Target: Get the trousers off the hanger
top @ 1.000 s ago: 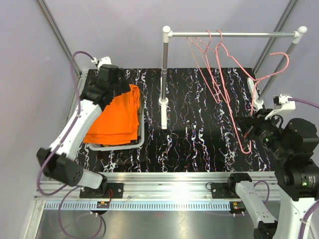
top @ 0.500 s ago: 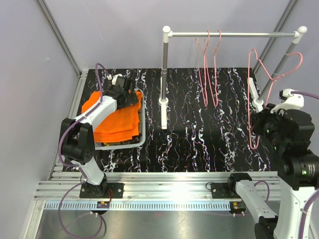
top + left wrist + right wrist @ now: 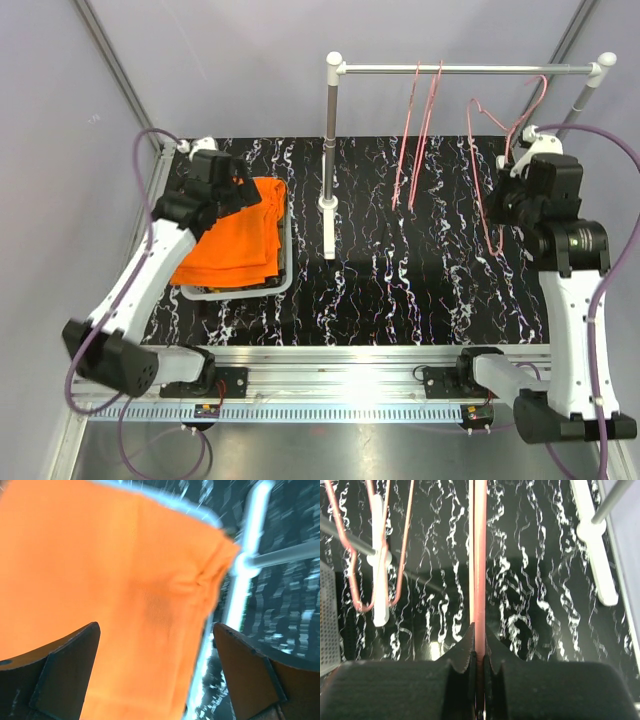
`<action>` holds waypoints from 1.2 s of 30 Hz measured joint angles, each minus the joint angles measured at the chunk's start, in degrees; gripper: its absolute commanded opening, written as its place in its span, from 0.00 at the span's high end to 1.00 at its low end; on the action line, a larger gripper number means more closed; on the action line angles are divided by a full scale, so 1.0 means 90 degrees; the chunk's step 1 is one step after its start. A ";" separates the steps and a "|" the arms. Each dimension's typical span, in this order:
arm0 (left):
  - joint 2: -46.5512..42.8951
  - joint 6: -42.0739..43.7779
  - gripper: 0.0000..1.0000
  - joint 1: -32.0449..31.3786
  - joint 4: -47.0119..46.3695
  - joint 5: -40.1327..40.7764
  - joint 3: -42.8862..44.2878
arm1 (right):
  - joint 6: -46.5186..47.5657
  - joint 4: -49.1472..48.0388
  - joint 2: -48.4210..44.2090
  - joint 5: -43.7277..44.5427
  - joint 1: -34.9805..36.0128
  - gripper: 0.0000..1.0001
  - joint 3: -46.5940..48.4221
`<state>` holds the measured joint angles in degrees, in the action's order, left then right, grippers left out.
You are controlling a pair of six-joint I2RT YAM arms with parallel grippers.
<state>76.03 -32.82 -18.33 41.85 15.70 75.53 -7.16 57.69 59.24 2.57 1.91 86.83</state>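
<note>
The bright orange trousers (image 3: 232, 240) lie folded in a white basket (image 3: 284, 272) at the left. They fill the left wrist view (image 3: 110, 580). The dark and camouflage trousers do not show. My left gripper (image 3: 215, 178) hovers open and empty over the basket's back end, its fingers (image 3: 65, 672) apart above the orange cloth. My right gripper (image 3: 508, 203) is shut on the wire of a bare pink hanger (image 3: 486, 195), seen pinched between the jaws in the right wrist view (image 3: 480, 555). The hanger's hook is up by the rail (image 3: 470, 69). I cannot tell whether it rests on the rail.
Two more bare pink hangers (image 3: 415, 130) hang from the rail. The rack's left post (image 3: 330, 150) stands mid-table on a white foot. Its right foot (image 3: 592, 545) lies near my right gripper. The table top is black with white marbling.
My right gripper has come down and moved back toward the rail with the hanger. My left arm has shifted above the basket, with the gripper a little nearer the front.
</note>
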 measured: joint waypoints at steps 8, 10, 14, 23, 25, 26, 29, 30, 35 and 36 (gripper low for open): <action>-0.2280 0.0488 0.01 0.0000 0.0753 0.0231 0.0211 | 0.0248 -0.0522 0.1375 0.0104 0.0000 1.00 0.0855; -0.2657 0.0682 0.01 0.0000 0.0908 0.0228 0.0202 | 0.0248 -0.0668 0.1654 0.0095 0.0000 1.00 0.1003; -0.3116 0.1069 0.01 0.0000 0.1144 0.0221 0.0068 | 0.0257 -0.0814 0.2227 0.0160 0.0109 1.00 0.1197; -0.4359 0.1841 0.01 0.0000 0.1100 0.0221 -0.1127 | 0.0340 -0.0959 0.2878 0.0913 0.1083 1.00 0.0971; -0.4673 0.1882 0.01 0.0000 0.0945 0.0231 -0.1423 | 0.0318 -0.1095 0.2875 0.0954 0.1178 1.00 0.0891; -0.4826 0.1882 0.01 0.0000 0.0826 0.0240 -0.1583 | 0.0313 -0.1124 0.2875 0.0954 0.1209 1.00 0.0877; -0.5163 0.1863 0.01 0.0000 0.0503 0.0333 -0.2028 | 0.0291 -0.1207 0.2875 0.0913 0.1311 1.00 0.0852; -0.5241 0.1853 0.01 0.0000 0.0418 0.0372 -0.2164 | 0.0289 -0.1241 0.2875 0.0874 0.1331 1.00 0.0848; -0.5503 0.1787 0.01 0.0002 0.0129 0.0697 -0.2703 | 0.0243 -0.1399 0.2866 0.0767 0.1343 0.78 0.0729; -0.5513 0.1780 0.01 0.0002 0.0119 0.0780 -0.2735 | 0.0214 -0.1447 0.2851 0.0765 0.1343 0.63 0.0658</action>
<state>26.41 -16.80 -18.31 42.92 22.72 50.92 -5.23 44.66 84.90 9.45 14.00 92.75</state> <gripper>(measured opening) 0.987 0.162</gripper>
